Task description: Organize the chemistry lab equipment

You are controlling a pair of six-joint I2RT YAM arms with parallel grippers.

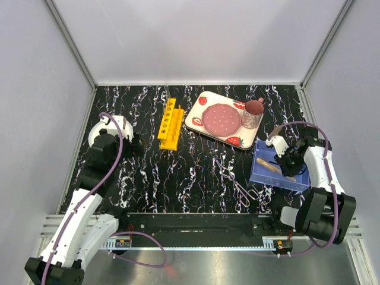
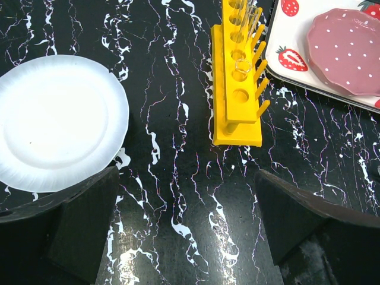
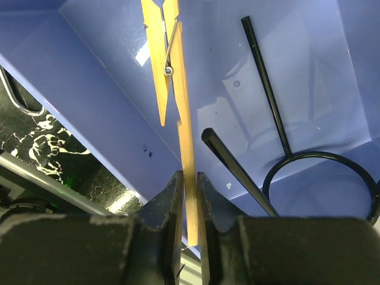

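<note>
Right gripper [image 3: 190, 181] narrowly brackets wooden clamp [image 3: 172, 71] — grip unclear; left gripper [image 2: 187, 178] wide open.

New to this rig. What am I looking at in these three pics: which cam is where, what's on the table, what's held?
Two robot arms bolted at the table's near edge, each ending in a two-finger gripper. The wide picture looks down from above and behind them; the other two come from wrist cameras. On the table: a yellow holed rack with glass tubes, a white plate, a strawberry tray with a pink plate, a pink cup at its corner, silvery forceps, a blue bin. The left gripper is open and empty. The right gripper straddles a wooden clamp in the bin, beside black rods; whether it grips is unclear.
</note>
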